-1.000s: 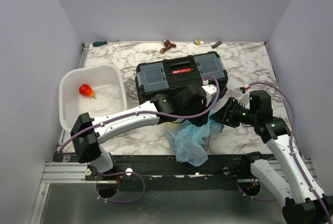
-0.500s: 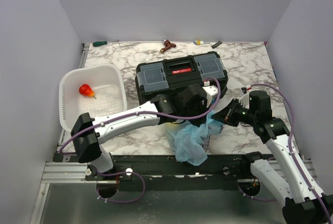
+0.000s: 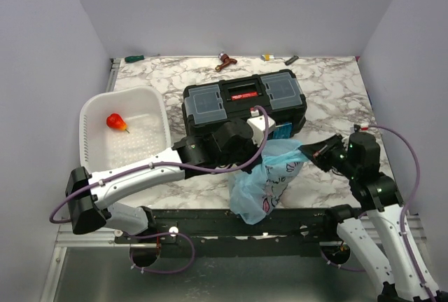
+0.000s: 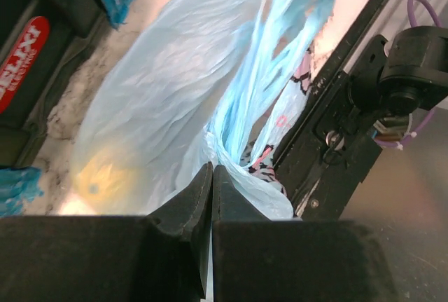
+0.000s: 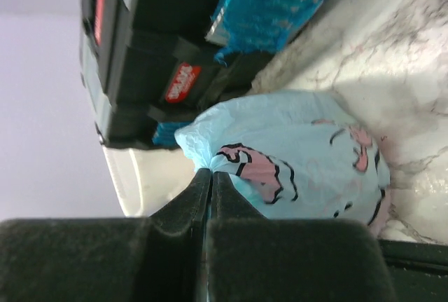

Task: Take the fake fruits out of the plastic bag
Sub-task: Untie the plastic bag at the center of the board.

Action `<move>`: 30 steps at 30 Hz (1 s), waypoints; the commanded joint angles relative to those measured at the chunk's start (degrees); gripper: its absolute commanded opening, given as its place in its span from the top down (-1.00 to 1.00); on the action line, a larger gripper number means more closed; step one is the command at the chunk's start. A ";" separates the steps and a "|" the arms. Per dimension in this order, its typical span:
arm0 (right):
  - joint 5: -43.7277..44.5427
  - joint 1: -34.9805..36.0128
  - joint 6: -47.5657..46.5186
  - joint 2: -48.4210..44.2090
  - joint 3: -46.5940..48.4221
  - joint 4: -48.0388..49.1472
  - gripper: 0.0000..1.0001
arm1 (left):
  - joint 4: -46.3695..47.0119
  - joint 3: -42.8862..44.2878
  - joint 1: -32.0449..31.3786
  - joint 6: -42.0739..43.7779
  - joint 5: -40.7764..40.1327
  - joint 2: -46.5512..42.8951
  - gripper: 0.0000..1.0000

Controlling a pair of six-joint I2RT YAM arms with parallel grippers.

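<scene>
Plastic bag (image 3: pixel 271 173), lower centre, is now pulled taut: my left gripper (image 4: pixel 212 176) and right gripper (image 5: pixel 211 174) just clamped its film; fake fruits (image 4: pixel 98 177) remain inside.

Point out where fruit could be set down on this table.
Bare marble of the table right of the toolbox, and the strip between it and the small tools at the far edge. Crowded: near middle, where left hand and right hand pinch the bag.

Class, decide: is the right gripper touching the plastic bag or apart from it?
Touching. The right wrist view shows the right gripper shut, its tips pinching a fold of the plastic bag.
</scene>
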 commanded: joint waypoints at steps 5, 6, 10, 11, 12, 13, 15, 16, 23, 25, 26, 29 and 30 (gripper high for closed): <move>24.21 0.25 3.71 -6.80 6.82 -6.96 0.99 | 5.40 -7.85 -0.26 0.84 -12.44 -11.21 1.00; 25.44 0.25 3.24 -6.71 7.40 -7.38 0.99 | 5.12 -8.38 -0.27 0.84 -14.36 -12.22 1.00; 27.79 0.25 0.86 -4.78 8.73 -8.87 0.99 | 5.92 -11.40 0.02 1.66 -20.36 -16.80 1.00; 28.10 0.25 0.68 -4.28 8.60 -9.11 0.99 | 6.67 -12.39 0.19 1.93 -21.63 -17.87 1.00; 28.20 0.21 0.65 -3.81 8.47 -9.26 0.99 | 6.85 -13.05 0.48 2.06 -22.93 -18.85 1.00; 28.01 0.24 0.68 -3.31 8.38 -9.30 0.99 | 6.60 -13.37 0.64 1.75 -24.52 -19.89 1.00; 26.56 0.25 0.53 -2.59 8.18 -8.55 0.99 | 6.14 -14.15 1.07 0.68 -26.80 -22.00 1.00; 25.50 0.18 0.07 -2.31 8.09 -7.69 0.99 | 6.46 -14.81 1.32 0.31 -27.39 -22.91 1.00; 15.08 0.25 -3.66 -2.74 5.81 0.90 0.99 | 9.44 -18.87 3.22 -1.38 -25.20 -28.54 1.00; 10.76 0.25 -5.56 -2.62 5.33 3.73 0.99 | 9.94 -19.22 3.38 -1.49 -24.39 -29.76 1.00; 9.20 0.25 -6.43 -2.38 5.18 4.76 0.99 | 10.94 -19.67 3.57 -1.09 -23.55 -30.54 1.00; 5.47 0.25 -6.71 -1.28 4.59 6.47 0.99 | 11.46 -19.43 4.75 -0.13 -21.19 -32.13 1.00; 4.10 0.25 -6.91 -0.76 4.57 7.20 0.99 | 10.38 -18.34 5.68 -0.40 -20.31 -32.32 1.00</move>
